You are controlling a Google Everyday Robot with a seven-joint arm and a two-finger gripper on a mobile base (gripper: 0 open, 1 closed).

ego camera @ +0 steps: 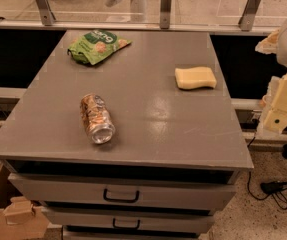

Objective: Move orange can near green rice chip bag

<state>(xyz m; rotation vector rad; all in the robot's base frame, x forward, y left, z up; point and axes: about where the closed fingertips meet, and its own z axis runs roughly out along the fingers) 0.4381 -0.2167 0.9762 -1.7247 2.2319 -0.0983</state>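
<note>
a grey table (153, 139) fills most of the view, with drawers (120, 194) stacked under its front edge, each with a dark handle. the robot's pale cream claw (282, 106) sits at the right edge of the view, off the table's side and well apart from everything on it; i cannot tell whether it is open or closed. the green rice chip bag (97, 45) lies flat near the far left corner. a pale yellow sponge (195, 77) rests on the right side. the orange can (97, 119) lies on its side at front left, silver end toward the front edge, well apart from the bag.
</note>
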